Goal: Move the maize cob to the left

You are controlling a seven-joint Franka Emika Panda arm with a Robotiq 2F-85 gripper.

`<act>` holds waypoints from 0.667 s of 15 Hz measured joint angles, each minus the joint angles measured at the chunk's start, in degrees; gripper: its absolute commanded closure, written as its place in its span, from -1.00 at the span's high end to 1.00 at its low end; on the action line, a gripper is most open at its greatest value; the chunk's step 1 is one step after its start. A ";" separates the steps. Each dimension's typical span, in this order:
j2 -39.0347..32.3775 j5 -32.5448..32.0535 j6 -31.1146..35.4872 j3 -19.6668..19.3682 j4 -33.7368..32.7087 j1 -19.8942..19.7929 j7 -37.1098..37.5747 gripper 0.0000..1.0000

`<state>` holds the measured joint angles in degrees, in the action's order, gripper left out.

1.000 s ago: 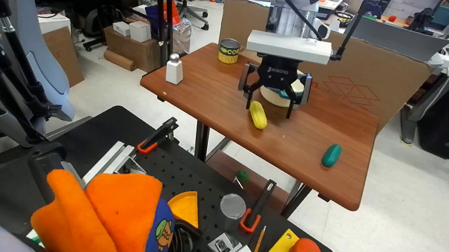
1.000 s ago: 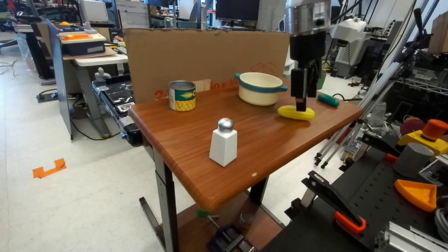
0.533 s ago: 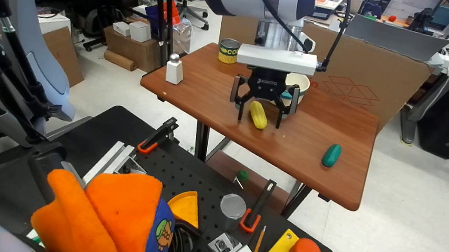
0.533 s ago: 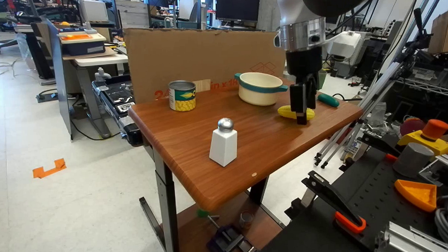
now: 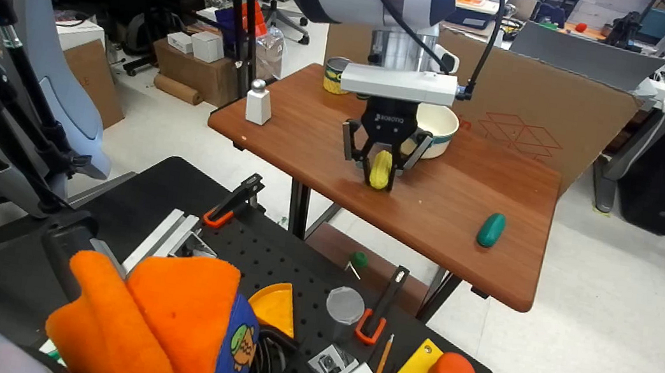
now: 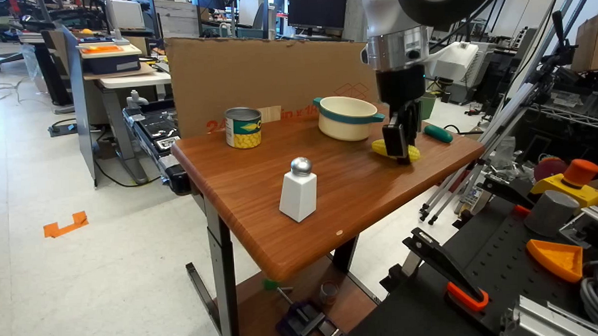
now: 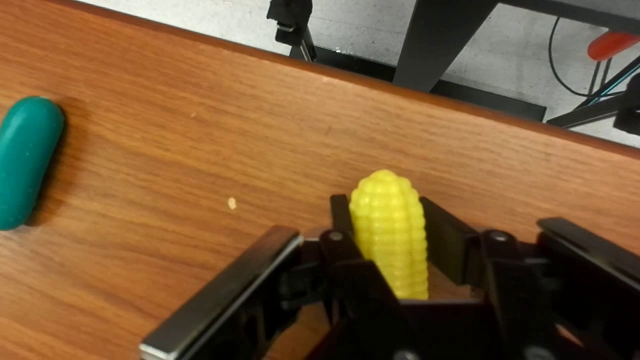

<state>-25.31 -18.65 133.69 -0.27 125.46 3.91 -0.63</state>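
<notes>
Although the maize cob (image 7: pixel 392 235) has been reached by the gripper (image 5: pixel 377 186), its shift to the left is not yet shown. The cob is set lengthwise between the two fingers (image 7: pixel 447 242), which are drawn in to its width; contact along both flanks is indicated in the wrist view, and a firm hold is therefore judged likely. In both exterior views the cob is seen low at the table (image 6: pixel 349 186), near the edge that is turned toward the black bench (image 5: pixel 166 184); no gap beneath it can be made out, so that a lift is judged not to have been started. The pot (image 6: pixel 347 121) is placed near the cob but apart from it, and the green toy (image 7: pixel 25 160) is placed well apart. Approach and grasp may thus be counted as done; the carry, the setting down and the release are left. By whose viewpoint "left" is to be read cannot be told. Should the side of the salt shaker (image 6: pixel 298 195) and the can (image 6: pixel 243 127) be meant, a path stopping short of both would be called for, with the grasp kept square so that the rounded cob is not rolled out.
</notes>
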 measured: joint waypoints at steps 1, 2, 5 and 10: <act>0.00 -0.93 0.01 -0.47 -0.01 0.05 0.85 -0.65; 0.00 -1.98 0.01 -1.01 0.00 0.09 1.76 -0.65; 0.37 -4.96 0.11 -2.03 0.31 0.56 4.67 -0.65; 4.72 -8.06 2.17 -1.11 5.56 5.40 10.81 -0.65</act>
<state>-20.59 -26.71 135.86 -1.38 131.02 9.32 10.18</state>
